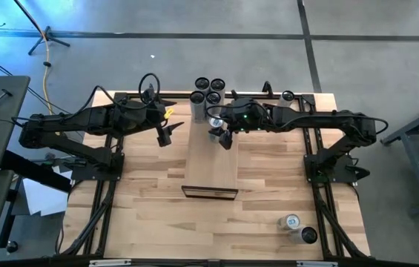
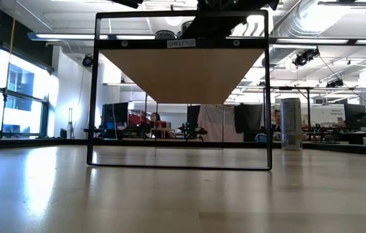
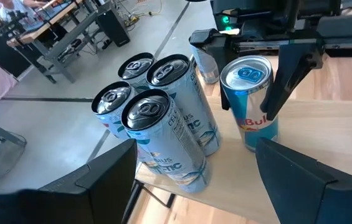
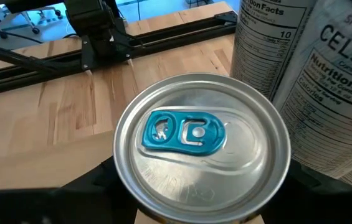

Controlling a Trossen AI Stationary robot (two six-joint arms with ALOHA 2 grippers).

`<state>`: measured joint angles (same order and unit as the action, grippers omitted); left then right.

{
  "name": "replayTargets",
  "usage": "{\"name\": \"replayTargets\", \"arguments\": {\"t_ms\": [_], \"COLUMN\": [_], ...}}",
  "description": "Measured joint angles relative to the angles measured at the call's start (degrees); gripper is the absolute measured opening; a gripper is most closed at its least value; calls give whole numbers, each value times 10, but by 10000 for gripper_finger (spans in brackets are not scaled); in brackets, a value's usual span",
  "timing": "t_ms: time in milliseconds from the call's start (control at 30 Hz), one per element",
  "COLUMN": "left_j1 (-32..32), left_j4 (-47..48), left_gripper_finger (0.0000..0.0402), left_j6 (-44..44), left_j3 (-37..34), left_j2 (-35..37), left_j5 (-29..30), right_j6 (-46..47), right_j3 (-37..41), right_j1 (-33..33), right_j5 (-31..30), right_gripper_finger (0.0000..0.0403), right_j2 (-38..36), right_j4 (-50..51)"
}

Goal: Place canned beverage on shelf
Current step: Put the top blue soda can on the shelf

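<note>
The shelf point(image 1: 210, 167) is a pale raised board in the table's middle. Its underside shows in the low view point(image 2: 179, 71). Several tall white cans point(image 1: 208, 90) stand on its far end and also show in the left wrist view point(image 3: 157, 124). My right gripper point(image 1: 220, 133) is shut on a blue and silver beverage can point(image 3: 250, 99) just in front of them. The can's top fills the right wrist view point(image 4: 200, 155). My left gripper point(image 1: 166, 135) is open and empty, left of the shelf, above the table. My right gripper pinches the can's upper side wall point(image 3: 269, 109) between its two fingers point(image 3: 285, 68), one on each side. The fingers come from the right, at a slant nearer level than straight down. The can stands upright, and its base point(image 3: 260, 144) seems to be on the shelf board, close to the white cans.
Two more cans point(image 1: 298, 228) stand at the table's near right corner, and one point(image 1: 288, 96) at the far right edge. A tall can point(image 2: 291, 123) shows in the low view. The shelf's near half is bare board.
</note>
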<state>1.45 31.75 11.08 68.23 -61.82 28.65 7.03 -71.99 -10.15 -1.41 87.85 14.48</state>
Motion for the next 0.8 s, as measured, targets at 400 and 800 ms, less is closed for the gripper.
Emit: {"name": "replayTargets", "arguments": {"t_ms": [400,800], "left_j1": [0,0], "left_j4": [0,0], "left_gripper_finger": [296,296], "left_j6": [-4,-4], "left_j3": [0,0], "left_j2": [0,0], "left_j5": [-1,-1], "right_j6": [29,34], "right_j3": [0,0], "right_j1": [0,1], "right_j5": [2,20], "right_gripper_finger": [237,308], "right_j2": [-1,-1], "right_j4": [1,13]}}
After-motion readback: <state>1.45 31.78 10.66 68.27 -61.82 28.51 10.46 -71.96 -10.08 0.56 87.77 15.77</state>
